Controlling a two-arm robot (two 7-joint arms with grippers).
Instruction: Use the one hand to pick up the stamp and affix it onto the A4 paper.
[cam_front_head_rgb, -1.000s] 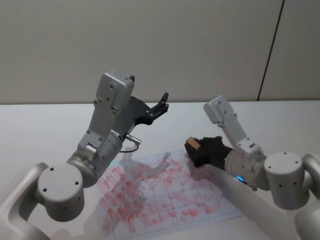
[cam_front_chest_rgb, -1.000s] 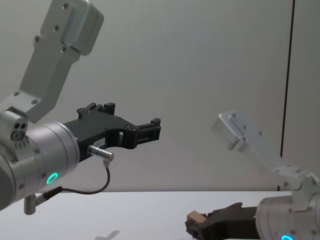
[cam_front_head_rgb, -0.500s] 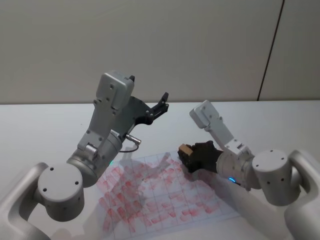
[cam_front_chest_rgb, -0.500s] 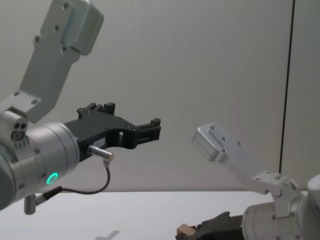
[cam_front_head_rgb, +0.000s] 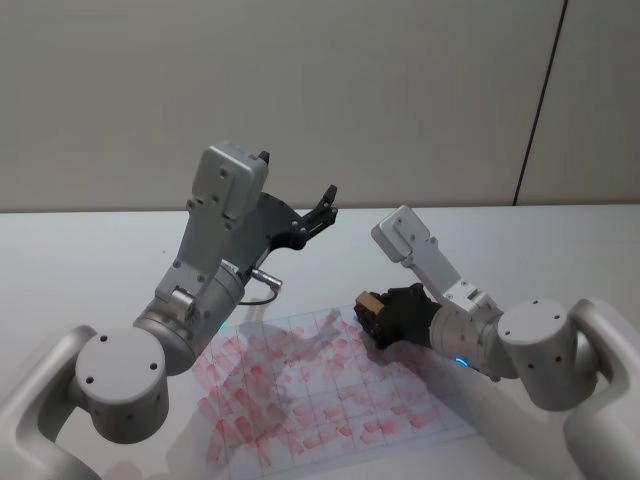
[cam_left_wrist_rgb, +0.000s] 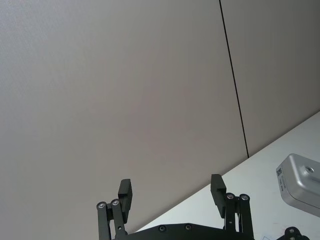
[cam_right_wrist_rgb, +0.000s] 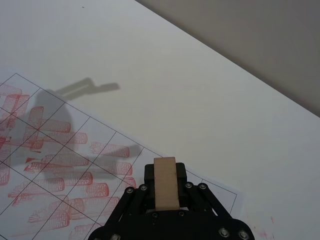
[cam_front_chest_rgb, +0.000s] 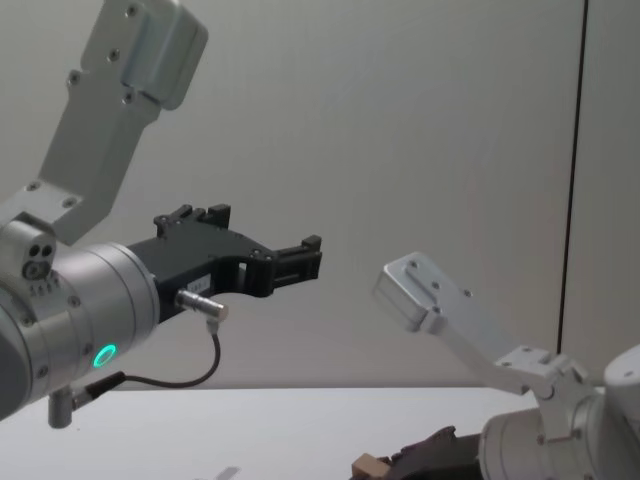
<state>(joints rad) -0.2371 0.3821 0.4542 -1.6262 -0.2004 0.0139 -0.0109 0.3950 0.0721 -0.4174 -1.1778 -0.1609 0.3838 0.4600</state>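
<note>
Silver arms (cam_front_head_rgb: 212, 235), black left tool (cam_front_head_rgb: 326, 204), green-lit ring (cam_front_chest_rgb: 103, 355), looping black cable (cam_front_chest_rgb: 180, 380)

A: The stamp (cam_right_wrist_rgb: 165, 183)?
B: Pale, matt bare wood. The right tool (cam_right_wrist_rgb: 165, 171) is matt black plastic.
A: And the A4 paper (cam_right_wrist_rgb: 100, 137)?
B: Thin matt sheet, red-inked, on a smooth white matt surface (cam_right_wrist_rgb: 200, 100).

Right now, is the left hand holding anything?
No, the left hand is raised off the table with its fingers spread apart and nothing between them.

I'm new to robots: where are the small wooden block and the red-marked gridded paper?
small tan wooden stamp (cam_right_wrist_rgb: 166, 182): right wrist view, its upper face.
white gridded A4 paper (cam_front_head_rgb: 330, 400): head view, its printed middle.
</note>
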